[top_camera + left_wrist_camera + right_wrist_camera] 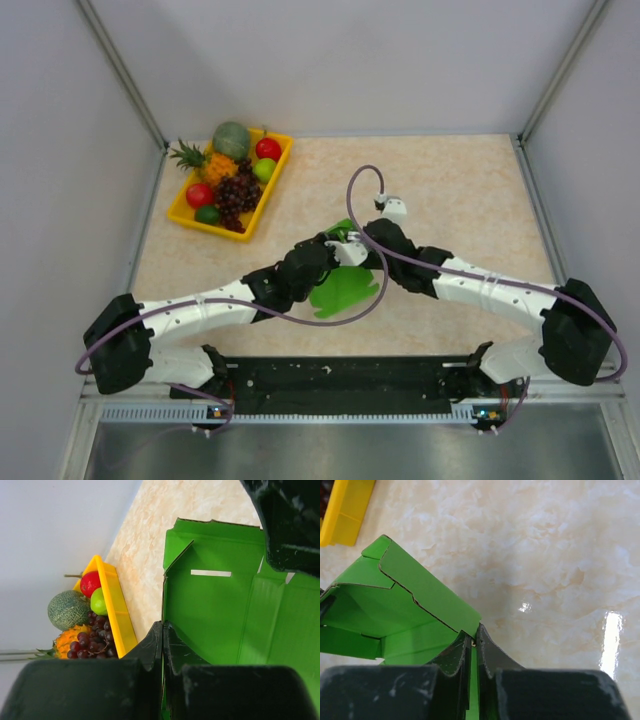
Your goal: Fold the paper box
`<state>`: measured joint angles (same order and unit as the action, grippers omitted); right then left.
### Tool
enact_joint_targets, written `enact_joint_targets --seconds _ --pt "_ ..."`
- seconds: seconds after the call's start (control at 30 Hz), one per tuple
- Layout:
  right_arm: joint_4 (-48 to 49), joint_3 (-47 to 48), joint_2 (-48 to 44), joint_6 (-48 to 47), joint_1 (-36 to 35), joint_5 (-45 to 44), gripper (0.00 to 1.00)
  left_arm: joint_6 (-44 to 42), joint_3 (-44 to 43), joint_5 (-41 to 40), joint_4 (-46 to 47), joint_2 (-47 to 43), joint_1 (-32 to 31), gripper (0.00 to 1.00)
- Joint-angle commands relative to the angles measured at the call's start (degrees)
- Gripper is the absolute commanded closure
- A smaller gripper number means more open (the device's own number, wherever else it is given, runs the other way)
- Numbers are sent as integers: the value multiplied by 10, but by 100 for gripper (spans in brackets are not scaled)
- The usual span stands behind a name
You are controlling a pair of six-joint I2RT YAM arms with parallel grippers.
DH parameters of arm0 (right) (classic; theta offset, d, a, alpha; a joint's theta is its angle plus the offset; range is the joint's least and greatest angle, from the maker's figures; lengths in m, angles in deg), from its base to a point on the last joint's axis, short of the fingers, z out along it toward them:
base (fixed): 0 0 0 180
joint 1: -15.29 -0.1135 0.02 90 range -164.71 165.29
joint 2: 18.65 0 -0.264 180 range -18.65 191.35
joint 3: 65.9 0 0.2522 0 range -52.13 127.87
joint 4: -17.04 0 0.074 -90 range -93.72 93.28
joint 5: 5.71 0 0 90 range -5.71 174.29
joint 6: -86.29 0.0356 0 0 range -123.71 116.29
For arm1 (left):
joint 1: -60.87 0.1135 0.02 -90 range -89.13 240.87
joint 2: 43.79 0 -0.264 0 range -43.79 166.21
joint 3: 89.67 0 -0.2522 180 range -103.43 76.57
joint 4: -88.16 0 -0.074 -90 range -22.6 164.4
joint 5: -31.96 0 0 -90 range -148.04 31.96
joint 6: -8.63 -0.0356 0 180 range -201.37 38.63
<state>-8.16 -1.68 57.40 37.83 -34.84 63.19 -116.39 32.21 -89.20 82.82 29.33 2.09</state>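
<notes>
The paper box [343, 288] is a bright green card cut-out with flaps, at the table's middle under both wrists. In the left wrist view the paper box [220, 605] shows a raised side wall and a white slot. My left gripper [163, 628] is shut on that wall's edge. In the right wrist view the paper box [415, 600] stands partly folded, flaps up. My right gripper [474, 632] is shut on the edge of one raised flap. From above, both grippers meet at the box's far edge: left gripper [328, 243], right gripper [352, 238].
A yellow fruit tray [187, 215] with a melon, pineapple, grapes and apples stands at the back left; it also shows in the left wrist view [114, 605]. White walls close the back and sides. The table top [460, 190] is beige marble.
</notes>
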Motion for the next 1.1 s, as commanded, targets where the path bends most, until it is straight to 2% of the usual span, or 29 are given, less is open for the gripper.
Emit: enact_joint_targets --seconds 0.0,0.23,0.3,0.37,0.4,0.47,0.5,0.6,0.7,0.87,1.0,1.07 --pt "30 32 21 -15 -36 -68 100 43 -13 49 41 -5 -8 100" --pt "126 -48 -62 -43 -24 -12 78 51 -10 51 42 1 -9 100" --pt "128 -62 -93 -35 -3 41 67 50 -9 47 42 3 -10 100" --pt "119 -80 -120 -22 37 88 63 48 -9 44 43 6 -12 100" --pt "121 -88 -131 -23 48 125 52 49 -10 42 43 7 -12 100" --pt "119 -106 -158 -48 65 154 40 51 -13 43 39 11 -12 100" --pt "119 -110 -185 -61 71 185 29 54 -14 44 35 12 -12 100" --pt "66 -111 -216 -72 100 237 18 64 -15 46 33 12 -12 100" --pt "14 -106 -222 -22 135 284 17 76 -16 47 39 13 -12 100" --pt "10 -147 -221 84 136 320 20 104 -26 47 27 15 -15 100" --pt "43 -171 -222 95 136 324 22 122 -33 41 15 15 -16 100" --pt "53 -173 -208 97 136 331 29 125 -35 42 12 14 -16 100"
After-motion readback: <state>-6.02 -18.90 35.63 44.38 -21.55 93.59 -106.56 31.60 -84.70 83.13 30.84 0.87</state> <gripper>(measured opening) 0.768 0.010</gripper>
